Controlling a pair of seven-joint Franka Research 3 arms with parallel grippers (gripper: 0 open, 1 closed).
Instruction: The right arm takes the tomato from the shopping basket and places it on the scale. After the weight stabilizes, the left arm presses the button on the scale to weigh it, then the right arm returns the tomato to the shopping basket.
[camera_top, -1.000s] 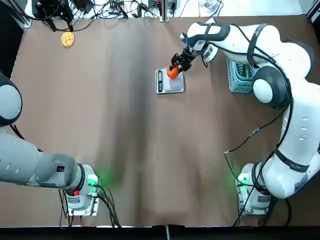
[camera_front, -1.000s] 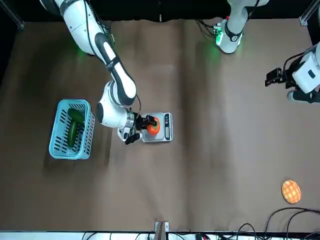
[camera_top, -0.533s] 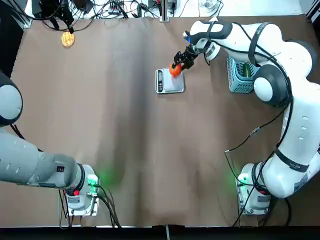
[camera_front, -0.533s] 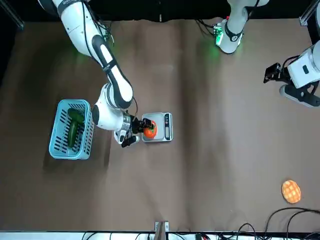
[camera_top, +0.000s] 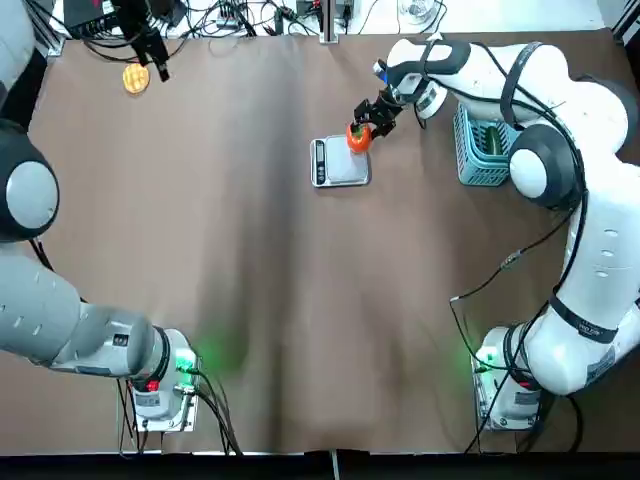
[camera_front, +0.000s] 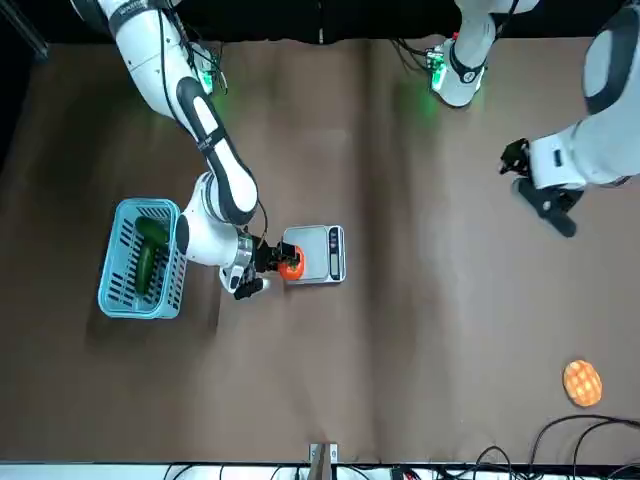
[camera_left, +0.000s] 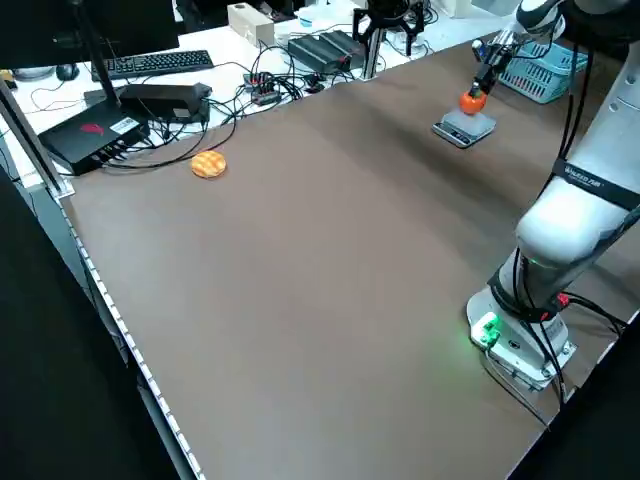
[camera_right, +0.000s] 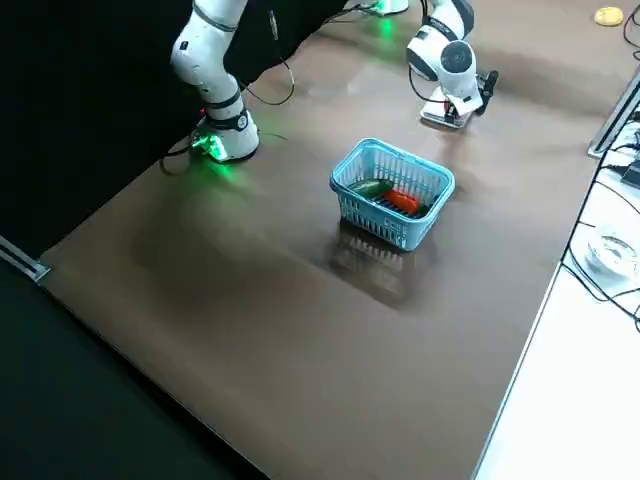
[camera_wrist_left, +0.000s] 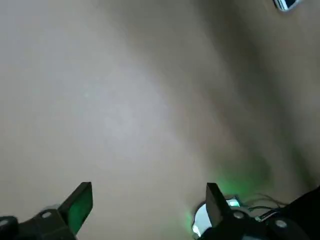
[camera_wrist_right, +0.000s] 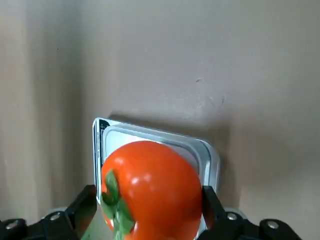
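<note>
My right gripper (camera_top: 364, 126) is opening around the tomato (camera_top: 357, 136), an orange-red ball with a green stem. The tomato (camera_wrist_right: 150, 187) rests on the edge of the scale (camera_top: 340, 165) that faces the shopping basket (camera_top: 480, 150). The rest of the scale's silver platform (camera_wrist_right: 207, 152) is bare, and in the front view the tomato (camera_front: 290, 267) sits at the scale's (camera_front: 318, 250) left corner. The light-blue shopping basket (camera_front: 125, 290) stands just beyond the right arm. My left gripper (camera_wrist_left: 147, 205) is open and empty, raised far off near the table's far left (camera_front: 535, 190).
A green vegetable (camera_front: 147, 255) lies in the basket, with a red item (camera_right: 403, 201) beside it in the right side view. A yellow-orange disc (camera_top: 136, 78) lies at the far left corner. Cables and boxes (camera_left: 150, 100) line the far edge.
My right gripper has shifted the tomato across the scale's platform toward the basket side. My left arm has swung, its gripper shifting over the far left of the table.
</note>
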